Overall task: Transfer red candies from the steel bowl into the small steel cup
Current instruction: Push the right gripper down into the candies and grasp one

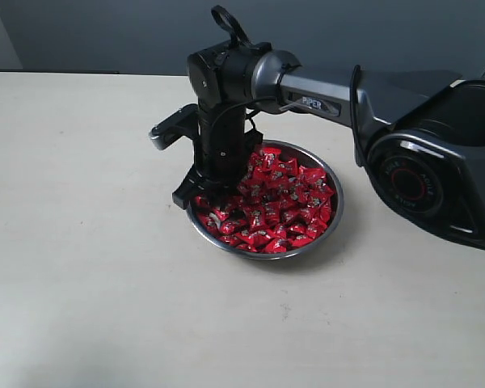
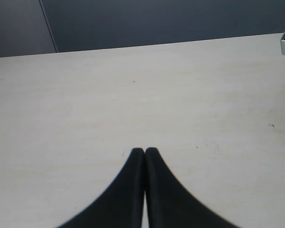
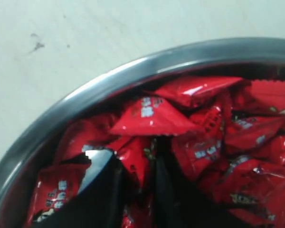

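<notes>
The steel bowl (image 1: 329, 174) sits mid-table, heaped with red candies (image 1: 283, 202) in shiny wrappers. My right gripper (image 1: 200, 192) points down into the pile at the bowl's left side. In the right wrist view its two black fingers sit narrowly apart in the candies (image 3: 204, 142) near the bowl's rim (image 3: 109, 78). One red candy (image 3: 138, 161) fills the gap between them and touches both. My left gripper (image 2: 145, 151) is shut and empty above bare table; the exterior view does not show it. The small steel cup is out of view.
The pale table (image 1: 89, 267) spreads wide to the left of and in front of the bowl. The right arm's dark base (image 1: 436, 170) stands at the right. A grey wall (image 1: 105, 32) runs behind the table's far edge.
</notes>
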You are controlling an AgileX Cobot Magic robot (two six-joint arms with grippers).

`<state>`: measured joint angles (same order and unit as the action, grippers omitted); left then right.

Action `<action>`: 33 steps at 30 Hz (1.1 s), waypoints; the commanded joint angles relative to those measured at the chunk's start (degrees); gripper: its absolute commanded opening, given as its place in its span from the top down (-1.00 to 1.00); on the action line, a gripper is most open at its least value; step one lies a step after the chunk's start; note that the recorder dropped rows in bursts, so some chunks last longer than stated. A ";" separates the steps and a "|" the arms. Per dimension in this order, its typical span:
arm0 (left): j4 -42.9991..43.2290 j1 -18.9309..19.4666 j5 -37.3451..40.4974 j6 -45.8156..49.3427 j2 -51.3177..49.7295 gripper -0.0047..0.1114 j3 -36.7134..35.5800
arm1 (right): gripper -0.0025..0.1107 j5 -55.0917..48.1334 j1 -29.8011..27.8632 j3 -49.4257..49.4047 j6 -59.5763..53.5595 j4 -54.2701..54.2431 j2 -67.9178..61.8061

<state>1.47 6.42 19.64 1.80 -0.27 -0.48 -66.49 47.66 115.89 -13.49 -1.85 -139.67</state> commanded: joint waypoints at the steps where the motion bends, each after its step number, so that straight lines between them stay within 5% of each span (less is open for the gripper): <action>1: 0.08 -0.24 -0.50 -0.11 0.27 0.91 0.48 | 0.64 -0.38 -0.28 0.36 0.03 0.39 0.17; 8: 0.08 -0.24 -0.50 -0.11 0.27 0.91 0.48 | 0.26 0.11 -0.28 0.36 0.03 0.27 0.17; 33: 0.08 -0.24 -0.50 -0.11 0.27 0.91 0.48 | 0.27 4.06 -0.28 0.36 0.52 0.50 0.17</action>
<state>1.47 6.42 19.64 1.80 -0.27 -0.48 -63.43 47.66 115.89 -12.95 -1.63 -139.67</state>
